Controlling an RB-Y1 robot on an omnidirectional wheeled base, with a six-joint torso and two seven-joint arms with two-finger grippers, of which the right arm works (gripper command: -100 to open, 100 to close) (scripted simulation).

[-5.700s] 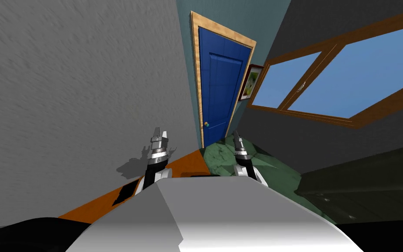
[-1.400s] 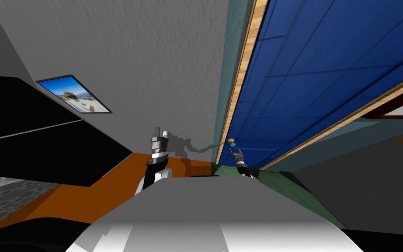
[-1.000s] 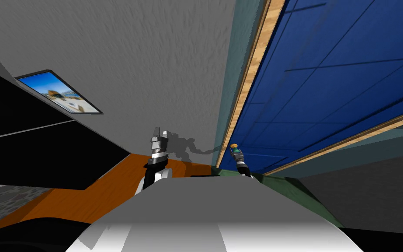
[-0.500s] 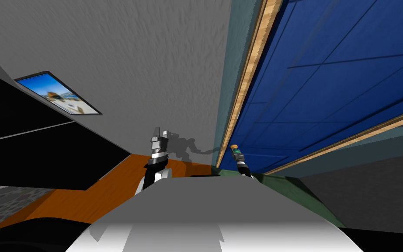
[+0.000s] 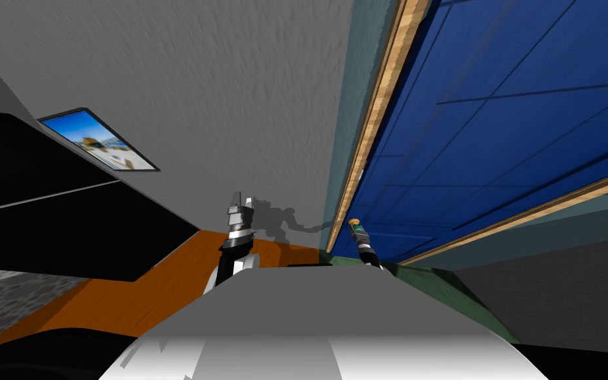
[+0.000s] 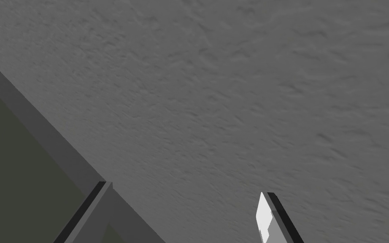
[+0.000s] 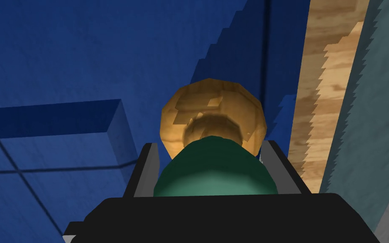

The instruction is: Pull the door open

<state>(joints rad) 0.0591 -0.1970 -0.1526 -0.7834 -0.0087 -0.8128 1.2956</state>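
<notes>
Door: the blue door is sitting in its light wooden frame, with the frame's upright running just beside the knob; I am judging it shut, since no gap is showing at that edge.
Knob: the green knob is standing out from the door's face on a round tan base directly behind it.
Right end effector: the right end effector is clenching the knob, one blade pressing each side (the green dome is bulging up between them).
Left end effector: the left end effector is hanging to the left of the knob, well apart from it, fingers spread and holding nothing.
Step in hand: the grasp is looking complete, so the pull itself is what is being taken up now.
Next move: it is calling for drawing the knob back toward the robot along an arc, as the hinges are presumably lying on the door edge farthest from the knob.
Care: the knob is rounded, so the blades are needing to keep squeezing while pulling, or they are risking sliding off its end.
</notes>
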